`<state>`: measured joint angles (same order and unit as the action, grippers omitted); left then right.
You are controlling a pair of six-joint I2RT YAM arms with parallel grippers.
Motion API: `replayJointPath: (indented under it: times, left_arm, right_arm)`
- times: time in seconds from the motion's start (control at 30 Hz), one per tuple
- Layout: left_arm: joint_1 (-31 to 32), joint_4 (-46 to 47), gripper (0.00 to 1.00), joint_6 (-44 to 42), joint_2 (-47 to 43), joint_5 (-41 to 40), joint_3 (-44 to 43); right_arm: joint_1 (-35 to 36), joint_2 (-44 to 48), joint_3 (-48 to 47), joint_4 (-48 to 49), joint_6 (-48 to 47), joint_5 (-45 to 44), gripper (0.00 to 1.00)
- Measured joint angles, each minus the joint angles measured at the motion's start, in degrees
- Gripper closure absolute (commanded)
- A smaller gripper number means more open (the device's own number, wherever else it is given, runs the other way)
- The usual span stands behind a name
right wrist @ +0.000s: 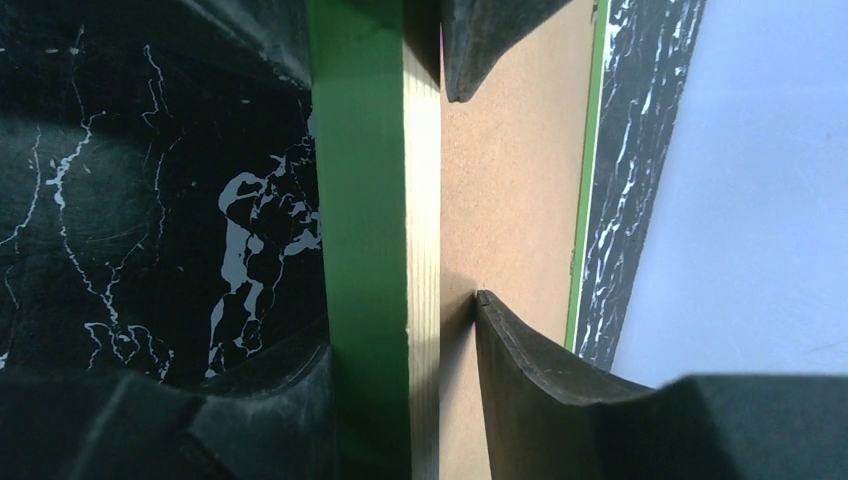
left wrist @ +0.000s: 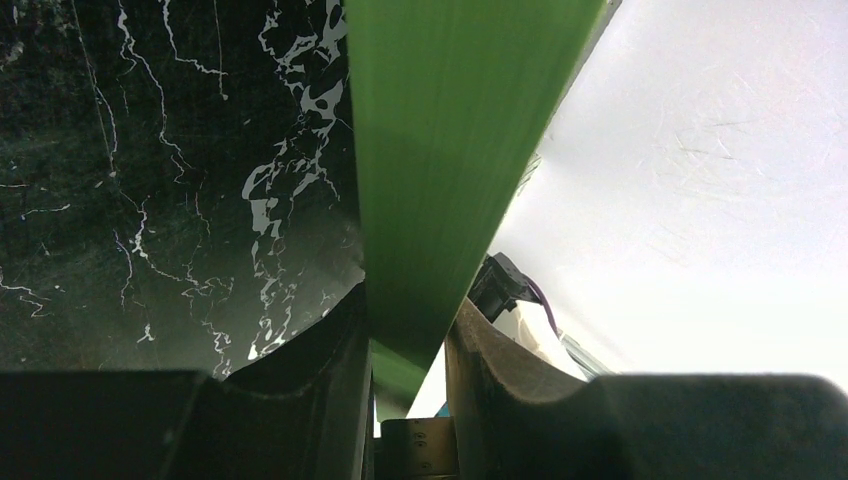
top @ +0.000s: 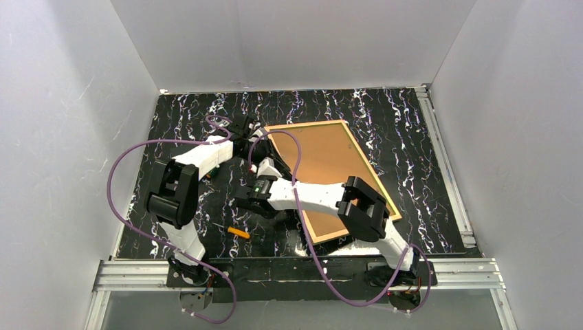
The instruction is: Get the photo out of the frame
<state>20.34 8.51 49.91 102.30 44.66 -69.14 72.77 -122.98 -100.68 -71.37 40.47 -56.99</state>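
Our left hand [left wrist: 405, 310] pinches the green frame [left wrist: 440, 150] at its far corner. Our right hand [right wrist: 400, 320] straddles the frame's left rail, not fully closed. The frame lies face down on the marble surface [top: 412, 137] and holds a brown backing board [top: 323, 165]. The photo is hidden.

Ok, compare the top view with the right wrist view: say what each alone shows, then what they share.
Only top: the whole left arm and right arm, and an orange bit on the table.
Only right wrist: the frame's green and pale wood bands up close, between the right gripper's fingers.
Both: left gripper, frame, brown backing board, marbled table.
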Motion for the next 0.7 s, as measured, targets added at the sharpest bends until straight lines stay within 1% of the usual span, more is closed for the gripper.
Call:
replayJointPath:
  times: [0.03, 0.13, 0.2, 0.23, 0.3, 0.4, 0.5, 0.53, 0.57, 0.6, 0.63, 0.7]
  left_arm:
    - [0.0, 0.02, 0.95, 0.02, 0.0, 0.09, -0.02]
    - [0.0, 0.17, 0.84, 0.17, 0.0, 0.66, -0.11]
    - [0.0, 0.2, 0.7, 0.22, 0.0, 0.96, -0.24]
    - [0.0, 0.33, 0.62, 0.26, 0.0, 1.11, -0.24]
    - [0.0, 0.61, 0.49, 0.48, 0.0, 1.51, -0.24]
    - [-1.22, 0.11, 0.4, 1.25, -0.46, 2.47, -0.26]
    - [-3.85, 0.09, 0.32, 1.51, -1.68, 2.91, -0.28]
    - [-5.07, -0.2, 0.27, 1.27, -2.58, 2.86, -0.33]
    - [-6.34, -0.92, 0.15, 0.72, -3.78, 2.58, -0.61]
    - [-7.19, -2.25, 0.08, -0.07, -4.85, 2.16, -1.25]
    - [-8.28, -4.28, 0.06, -1.36, -6.43, 1.4, -2.56]
    - [-9.57, -8.76, 0.04, -4.17, -9.51, -0.7, -6.6]
  right_arm:
    - [0.13, -0.44, -0.44, -0.7, 0.24, -0.59, 0.54]
    - [0.66, -1.84, -1.75, -3.3, 1.64, -2.45, 0.55]
    - [0.87, -2.62, -2.58, -5.09, 3.04, -3.56, 0.6]
    - [0.92, -2.91, -2.82, -5.77, 3.58, -4.0, 0.63]
    - [1.07, -3.02, -2.82, -6.73, 4.33, -4.81, 0.72]
    - [0.85, -3.02, -2.64, -9.18, 4.46, -5.33, 0.81]
    - [0.39, -2.99, -2.62, -10.8, 4.5, -5.97, 0.92]
    - [0.31, -2.99, -2.62, -11.5, 4.59, -6.19, 0.94]
    - [0.2, -2.99, -2.6, -11.96, 4.61, -6.32, 0.98]
    - [0.11, -2.97, -2.6, -12.5, 4.61, -6.56, 0.99]
    - [0.07, -2.89, -2.6, -12.94, 4.61, -6.8, 0.99]
    - [-0.02, -2.56, -2.58, -13.62, 4.59, -7.23, 0.99]
